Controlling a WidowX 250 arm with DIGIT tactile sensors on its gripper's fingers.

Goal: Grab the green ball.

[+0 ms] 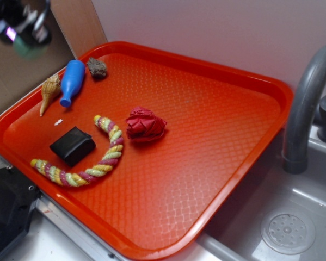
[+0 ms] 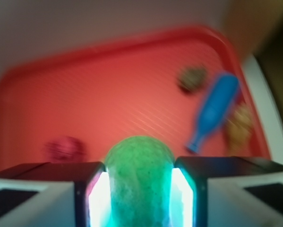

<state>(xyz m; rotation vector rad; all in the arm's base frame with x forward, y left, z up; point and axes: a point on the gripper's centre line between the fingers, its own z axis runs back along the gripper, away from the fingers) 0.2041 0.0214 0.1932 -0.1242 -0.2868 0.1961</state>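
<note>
1. The green ball [image 2: 139,177] sits between the two pads of the end effector [image 2: 139,189] in the wrist view, raised well above the orange tray [image 1: 217,81].
2. In the exterior view the end effector [image 1: 24,30] is a blur at the top-left corner, beyond the tray's edge, with a green smudge at its tip that is likely the ball.
3. The ball looks small and light, so its weight should be no trouble. Its surface appears rough rather than glossy, though the blur hides the detail.
4. A round thing offers only a small contact patch to flat pads, so I judge slipping or rolling out to be the main risk. The best hold is across its widest part, which is about where the pads sit now.
5. The end effector is closed on the ball, with each pad touching a side and no gap visible.
6. On the tray below lie a red faceted ball [image 1: 145,124], a blue bottle [image 1: 72,81], a shell [image 1: 49,92], a rock [image 1: 97,67], a black block [image 1: 72,144] and a twisted rope [image 1: 92,161], all well apart from the end effector.
</note>
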